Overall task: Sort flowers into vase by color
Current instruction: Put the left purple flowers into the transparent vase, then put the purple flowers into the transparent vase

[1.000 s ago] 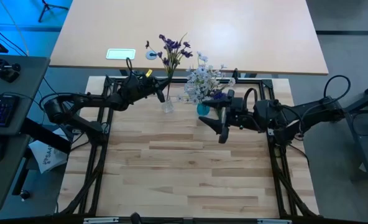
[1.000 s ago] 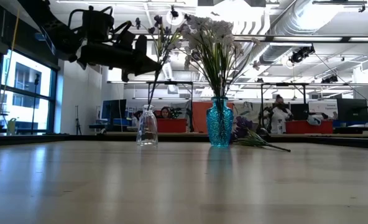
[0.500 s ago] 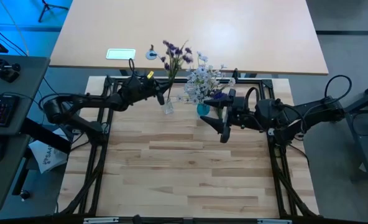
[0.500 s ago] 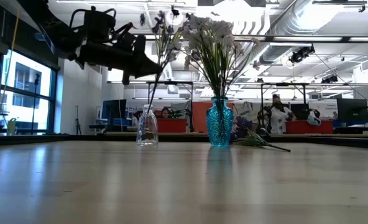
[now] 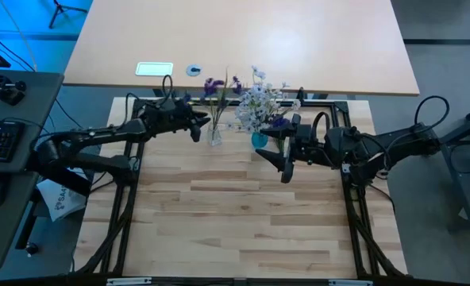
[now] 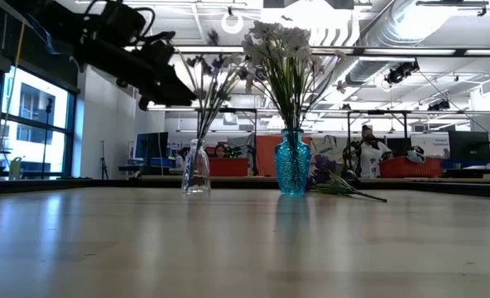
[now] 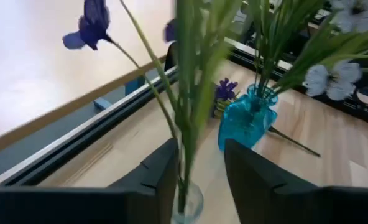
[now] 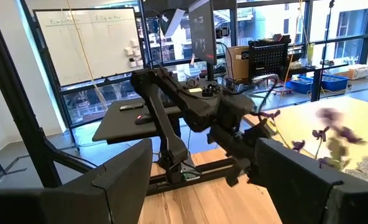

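Purple flowers (image 5: 219, 84) stand with their stem ends in a small clear glass vase (image 5: 213, 136), and their stems (image 6: 205, 99) fan out above its neck. White and pale-blue flowers (image 5: 259, 103) stand in a blue vase (image 6: 292, 172). One purple sprig (image 6: 338, 185) lies on the table to the right of the blue vase. My left gripper (image 5: 195, 125) is open and empty, just to the left of the purple stems; in the left wrist view (image 7: 199, 174) the stems show beyond the gap between its fingers. My right gripper (image 5: 283, 165) is open and empty, in front of the blue vase.
A dark metal frame (image 5: 330, 101) runs along the far edge of the work surface behind the vases. The wooden top (image 5: 235, 214) spreads out in front of both arms. People and desks show in the room behind the table (image 6: 369, 153).
My left gripper has let go of the purple stems. The purple flowers have sunk lower into the clear vase and now stand free, their stems spread apart instead of bunched.
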`<state>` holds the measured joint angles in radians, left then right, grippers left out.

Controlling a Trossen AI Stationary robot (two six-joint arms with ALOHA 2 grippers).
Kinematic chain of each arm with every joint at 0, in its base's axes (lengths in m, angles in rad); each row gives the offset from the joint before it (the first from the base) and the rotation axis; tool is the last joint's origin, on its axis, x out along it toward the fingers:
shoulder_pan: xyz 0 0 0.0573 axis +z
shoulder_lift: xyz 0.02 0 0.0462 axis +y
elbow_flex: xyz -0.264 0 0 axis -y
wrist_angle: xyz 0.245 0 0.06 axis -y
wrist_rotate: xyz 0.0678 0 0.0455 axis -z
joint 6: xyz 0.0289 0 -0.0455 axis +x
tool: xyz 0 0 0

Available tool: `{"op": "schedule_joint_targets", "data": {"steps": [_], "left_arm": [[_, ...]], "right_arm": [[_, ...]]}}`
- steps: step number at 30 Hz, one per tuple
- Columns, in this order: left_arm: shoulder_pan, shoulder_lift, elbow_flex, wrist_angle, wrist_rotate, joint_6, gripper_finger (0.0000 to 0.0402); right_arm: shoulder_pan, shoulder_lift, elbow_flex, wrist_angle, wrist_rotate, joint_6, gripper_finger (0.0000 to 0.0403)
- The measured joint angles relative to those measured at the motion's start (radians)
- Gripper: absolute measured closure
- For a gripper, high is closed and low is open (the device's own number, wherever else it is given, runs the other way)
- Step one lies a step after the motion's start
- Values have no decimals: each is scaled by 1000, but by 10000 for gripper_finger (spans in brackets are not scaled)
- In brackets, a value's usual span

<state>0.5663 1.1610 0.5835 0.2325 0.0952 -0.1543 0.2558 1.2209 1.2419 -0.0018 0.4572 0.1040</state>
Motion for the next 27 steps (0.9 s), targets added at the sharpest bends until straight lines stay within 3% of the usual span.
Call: {"op": "schedule_joint_targets", "data": {"steps": [9,15,22,27], "left_arm": [[0,-267,0,-196,4,-79,212],[-12,-435,0,-212,85,-263,200],[-82,-466,0,-216,106,-384,199],[-139,-431,0,-214,106,-449,199]], "right_arm": [[0,-16,0,-37,-1,6,121],[-7,-142,1,-202,17,221,121],[2,-178,-27,-596,-29,504,121],[46,-174,-237,-659,-39,693,121]]}}
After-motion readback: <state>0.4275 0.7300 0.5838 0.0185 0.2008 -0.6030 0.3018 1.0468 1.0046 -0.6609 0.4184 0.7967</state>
